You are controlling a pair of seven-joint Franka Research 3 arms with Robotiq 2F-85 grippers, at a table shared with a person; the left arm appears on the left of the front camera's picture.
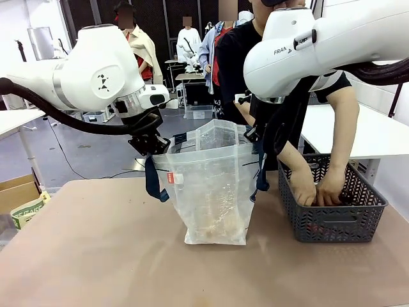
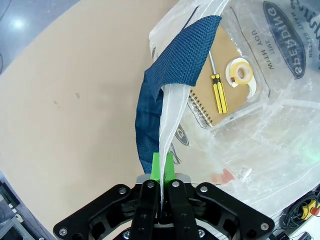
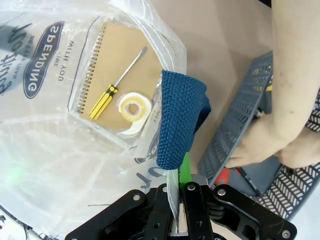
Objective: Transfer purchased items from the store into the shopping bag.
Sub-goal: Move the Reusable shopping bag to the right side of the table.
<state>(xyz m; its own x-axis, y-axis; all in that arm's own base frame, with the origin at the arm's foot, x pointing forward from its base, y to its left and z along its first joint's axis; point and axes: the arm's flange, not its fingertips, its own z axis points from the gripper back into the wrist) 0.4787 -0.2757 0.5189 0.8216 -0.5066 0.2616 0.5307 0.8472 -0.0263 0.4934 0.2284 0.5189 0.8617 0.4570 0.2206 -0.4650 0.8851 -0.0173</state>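
With my left fingers (image 2: pixel 156 167) and right fingers (image 3: pixel 184 169) each pinched shut on a rim of the shopping bag (image 1: pixel 214 192), I should hold its mouth wide (notebook (image 3: pixel 120 50) already inside) while the person's hands (image 1: pixel 305 190) dig in the basket (image 1: pixel 332 225) beside it.

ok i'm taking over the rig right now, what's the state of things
Left gripper: fingers shut on the shopping bag rim, by a navy strap.
Right gripper: shut on the opposite rim. The bag stands open on the table.
Done: notebook, screwdriver and tape roll lie in the bag.
Person's hands are both in the basket, beside the bag.
Left: whatever remains in the basket; can't tell how much.
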